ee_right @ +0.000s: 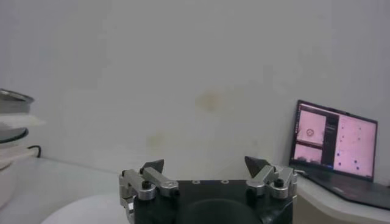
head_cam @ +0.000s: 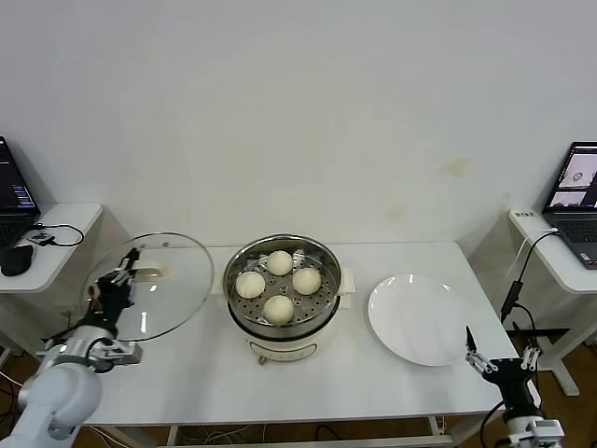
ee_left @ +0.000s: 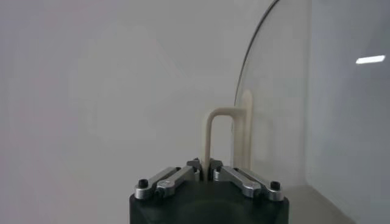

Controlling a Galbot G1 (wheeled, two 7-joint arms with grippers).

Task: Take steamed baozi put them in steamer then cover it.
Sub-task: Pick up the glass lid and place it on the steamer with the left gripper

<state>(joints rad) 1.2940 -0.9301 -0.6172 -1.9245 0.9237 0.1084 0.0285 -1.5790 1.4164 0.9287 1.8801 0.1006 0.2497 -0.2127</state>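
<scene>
Holding the glass lid (head_cam: pixel 154 285) left of the steamer (head_cam: pixel 284 299), left tool (head_cam: pixel 119 280).

The round steamer pot of polished stainless steel (head_cam: pixel 283 280) shines like a mirror along its rim, and its perforated metal tray looks duller and greyer; the white base under it (head_cam: pixel 280 350) looks like smooth plastic. The four cream-white steamed buns (head_cam: pixel 279 308) have a soft, matt, unbroken skin. The clear round lid (head_cam: pixel 159 280) looks like glass, glossy with a bright glint, edged by a thin metal rim, and its cream loop handle (ee_left: pixel 214 137) looks like smooth matt plastic. The flat white round plate (head_cam: pixel 418 320) has a gentle glazed sheen. The white tabletop (head_cam: pixel 373 383) is smooth and matt
</scene>
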